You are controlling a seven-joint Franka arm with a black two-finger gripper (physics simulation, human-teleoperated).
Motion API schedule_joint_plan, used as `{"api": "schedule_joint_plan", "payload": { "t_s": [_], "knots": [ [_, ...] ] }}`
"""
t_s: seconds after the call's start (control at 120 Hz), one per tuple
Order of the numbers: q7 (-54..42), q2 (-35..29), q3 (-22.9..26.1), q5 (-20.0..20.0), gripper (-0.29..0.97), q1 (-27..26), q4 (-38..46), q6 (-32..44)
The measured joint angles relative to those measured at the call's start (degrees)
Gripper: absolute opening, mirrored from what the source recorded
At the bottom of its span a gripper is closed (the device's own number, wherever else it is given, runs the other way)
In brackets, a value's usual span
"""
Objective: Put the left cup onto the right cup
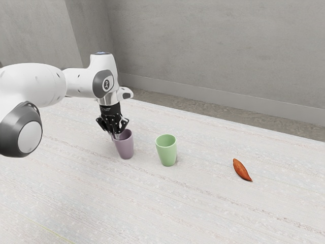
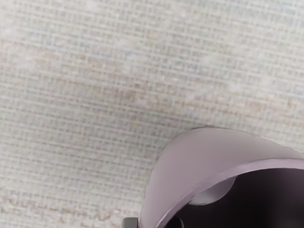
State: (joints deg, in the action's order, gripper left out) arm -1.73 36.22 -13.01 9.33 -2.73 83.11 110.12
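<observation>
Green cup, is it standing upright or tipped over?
Upright: the green cup stands on its narrower base, open mouth facing up.

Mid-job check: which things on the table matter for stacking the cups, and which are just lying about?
For the job:
purple cup
green cup
gripper, at the purple cup's rim

Lying about:
orange object, apart from both cups, toward the exterior view's right

The desk looks pale and rough, with a fine woven grain. The purple cup and green cup look like smooth, matt plastic. The white arm is smooth, slightly glossy.
</observation>
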Motion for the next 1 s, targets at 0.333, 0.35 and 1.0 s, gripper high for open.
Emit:
{"api": "schedule_joint_plan", "payload": {
  "t_s": [0.333,0.35,1.0],
  "knots": [
    [-0.06,-2.72,0.01,-0.62,-0.10,-0.37,0.24,-0.05],
    [-0.07,-2.97,0.01,-0.66,-0.10,-0.41,0.27,-0.07],
    [-0.10,-14.96,-0.58,-2.55,-0.11,-4.83,1.63,-5.09]
  ]
}}
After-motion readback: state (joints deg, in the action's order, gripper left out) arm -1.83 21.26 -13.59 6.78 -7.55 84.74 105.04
